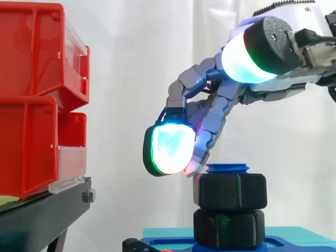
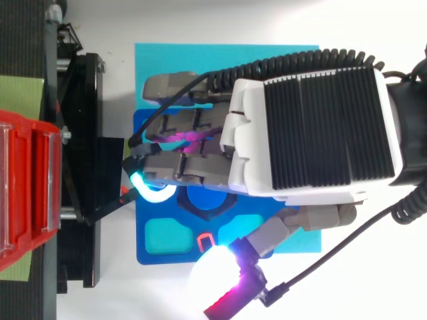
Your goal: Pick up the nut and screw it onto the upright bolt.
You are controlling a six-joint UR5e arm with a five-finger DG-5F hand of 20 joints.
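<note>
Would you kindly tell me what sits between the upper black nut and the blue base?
In the side view, a second black nut sits there on the bolt, stacked right under the upper nut and above the blue base.

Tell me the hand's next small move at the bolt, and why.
Probably nudge the upper nut round a small turn: a fingertip of the hand touches its top edge, the blue bolt barely tops it, and the thumb stands clear.

Cyan board (image 2: 167,60) lies flat on white table (image 2: 133,293).
</note>
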